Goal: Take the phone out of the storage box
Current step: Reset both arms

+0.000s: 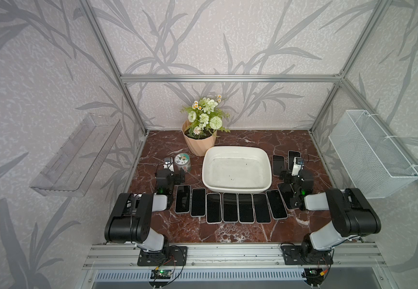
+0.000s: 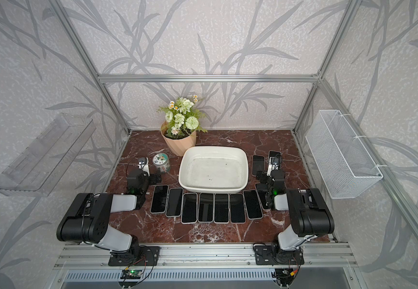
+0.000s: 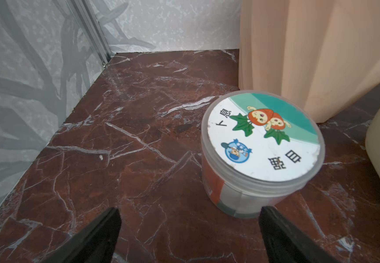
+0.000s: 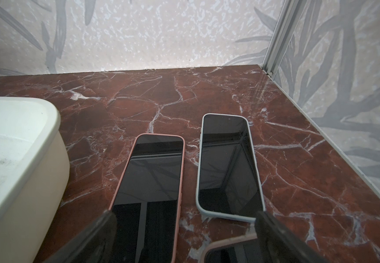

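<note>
The white storage box (image 1: 236,148) (image 2: 213,149) stands mid-table, and its floor shows only a few dark specks, no phone. Several dark-screened phones (image 1: 230,207) (image 2: 221,208) lie side by side on the marble in front of it. Two more phones (image 1: 278,165) lie to its right. My right gripper (image 1: 295,174) (image 4: 186,213) hovers open over that group, above a pink-cased phone (image 4: 148,189) and a pale-cased one (image 4: 227,168); the box wall (image 4: 25,177) is beside it. My left gripper (image 1: 170,172) (image 3: 190,209) stands open over bare marble, left of the box.
A lidded round jar (image 1: 183,162) (image 3: 262,141) sits just ahead of the left gripper. A peach flower pot (image 1: 199,142) stands behind the box. A clear tray (image 1: 77,155) hangs on the left wall and a white wire basket (image 1: 370,152) on the right wall.
</note>
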`<state>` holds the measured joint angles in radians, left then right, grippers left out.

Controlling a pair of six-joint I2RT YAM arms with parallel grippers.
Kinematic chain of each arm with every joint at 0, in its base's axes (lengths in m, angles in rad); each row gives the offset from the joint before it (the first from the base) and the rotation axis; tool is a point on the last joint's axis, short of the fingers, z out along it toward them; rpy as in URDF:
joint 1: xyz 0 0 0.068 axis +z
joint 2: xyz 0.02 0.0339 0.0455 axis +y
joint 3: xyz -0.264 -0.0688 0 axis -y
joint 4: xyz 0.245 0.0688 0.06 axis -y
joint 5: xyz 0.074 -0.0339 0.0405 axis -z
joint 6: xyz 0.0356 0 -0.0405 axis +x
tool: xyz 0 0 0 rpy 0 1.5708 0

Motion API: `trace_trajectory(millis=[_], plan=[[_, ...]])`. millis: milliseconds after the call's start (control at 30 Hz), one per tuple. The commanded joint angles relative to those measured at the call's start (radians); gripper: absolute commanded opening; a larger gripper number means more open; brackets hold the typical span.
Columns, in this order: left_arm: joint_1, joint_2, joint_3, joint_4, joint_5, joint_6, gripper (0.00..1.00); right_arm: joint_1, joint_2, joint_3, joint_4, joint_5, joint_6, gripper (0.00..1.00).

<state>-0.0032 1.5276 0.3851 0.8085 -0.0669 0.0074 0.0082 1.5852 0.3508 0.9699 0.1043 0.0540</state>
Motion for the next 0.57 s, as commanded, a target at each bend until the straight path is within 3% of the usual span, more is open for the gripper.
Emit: trace_trajectory(millis=[0,133,533], plan=[[0.006,-0.007,0.014,0.022,-0.023,-0.015,1.00,0.001,-0.008,0.016,0.006,-0.005,-0.008,0.99],[0.006,-0.009,0.022,0.007,-0.039,-0.021,1.00,0.001,-0.007,0.016,0.002,-0.071,-0.033,0.99],[0.007,-0.008,0.020,0.009,-0.041,-0.021,1.00,-0.006,-0.007,0.022,-0.005,-0.087,-0.029,0.99]])
